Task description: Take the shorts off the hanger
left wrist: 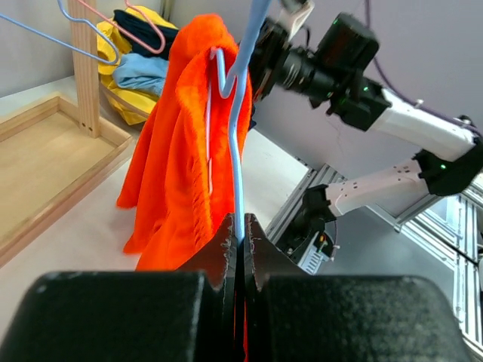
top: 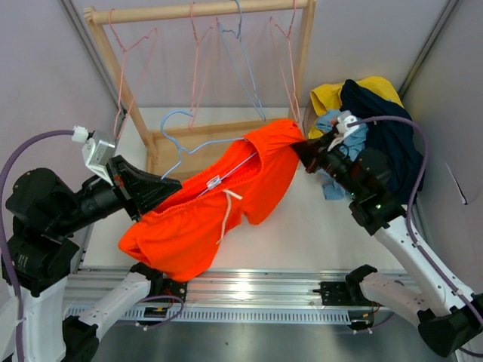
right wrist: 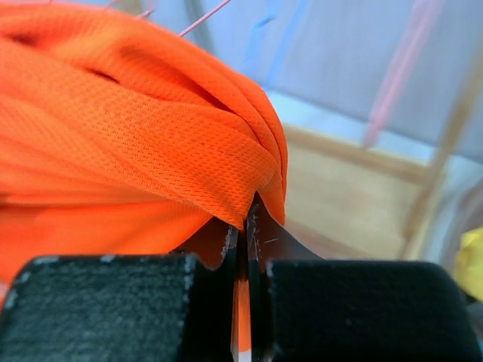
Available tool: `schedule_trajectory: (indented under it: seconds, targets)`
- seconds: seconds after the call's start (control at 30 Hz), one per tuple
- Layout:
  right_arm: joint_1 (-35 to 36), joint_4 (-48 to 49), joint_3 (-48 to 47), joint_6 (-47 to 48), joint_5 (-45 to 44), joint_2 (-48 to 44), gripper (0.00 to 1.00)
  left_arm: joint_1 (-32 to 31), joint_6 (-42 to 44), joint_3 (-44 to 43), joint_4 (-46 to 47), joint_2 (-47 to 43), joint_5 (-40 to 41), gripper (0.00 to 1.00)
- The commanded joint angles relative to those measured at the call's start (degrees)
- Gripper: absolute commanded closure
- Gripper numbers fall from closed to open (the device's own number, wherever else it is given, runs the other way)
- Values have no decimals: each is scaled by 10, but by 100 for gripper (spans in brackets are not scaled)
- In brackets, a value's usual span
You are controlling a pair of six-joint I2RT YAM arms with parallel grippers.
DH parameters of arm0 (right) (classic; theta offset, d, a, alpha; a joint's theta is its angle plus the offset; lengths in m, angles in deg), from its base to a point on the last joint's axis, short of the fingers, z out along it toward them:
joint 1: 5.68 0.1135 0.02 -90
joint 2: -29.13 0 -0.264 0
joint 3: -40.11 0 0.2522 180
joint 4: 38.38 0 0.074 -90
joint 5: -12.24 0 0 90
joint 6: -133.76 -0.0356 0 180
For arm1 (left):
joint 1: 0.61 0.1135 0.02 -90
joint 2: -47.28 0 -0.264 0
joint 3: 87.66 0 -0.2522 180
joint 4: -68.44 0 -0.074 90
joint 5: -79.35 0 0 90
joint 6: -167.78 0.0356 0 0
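Strung between the two arms over mid-table: orange shorts, threaded on a light-blue wire hanger, white drawstring dangling. Bunched low toward 7 o'clock, pulled taut toward 2 o'clock. Pinched at the 2 o'clock end by the right gripper, jaws pressed tight on a fold of orange mesh. Clamped from the 9 o'clock side by the left gripper, jaws narrow on the hanger's blue wire. At 12 o'clock: wooden rack carrying pink hangers and a second blue hanger. At 2 o'clock, just past the right gripper: heap of clothes, yellow, navy and pale blue, lying on the white table.
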Motion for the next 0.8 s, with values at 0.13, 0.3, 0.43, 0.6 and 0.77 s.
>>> schedule_trajectory:
  seconds: [0.13, 0.3, 0.43, 0.6, 0.77]
  targets:
    - [-213, -1, -43, -18, 29, 5, 100, -11, 20, -1, 23, 0, 17, 100]
    - [-282, 16, -36, -39, 58, 21, 100, -16, 26, -8, 15, 1, 33, 100]
    - [-364, 25, -31, -70, 71, 33, 100, -28, 33, -21, 4, 3, 56, 100]
    - [-413, 48, -14, -109, 117, 37, 100, -30, 36, -25, 2, 10, 65, 100]
    - [-367, 37, -6, -110, 182, 19, 100, -30, 35, -23, 19, 20, 81, 100]
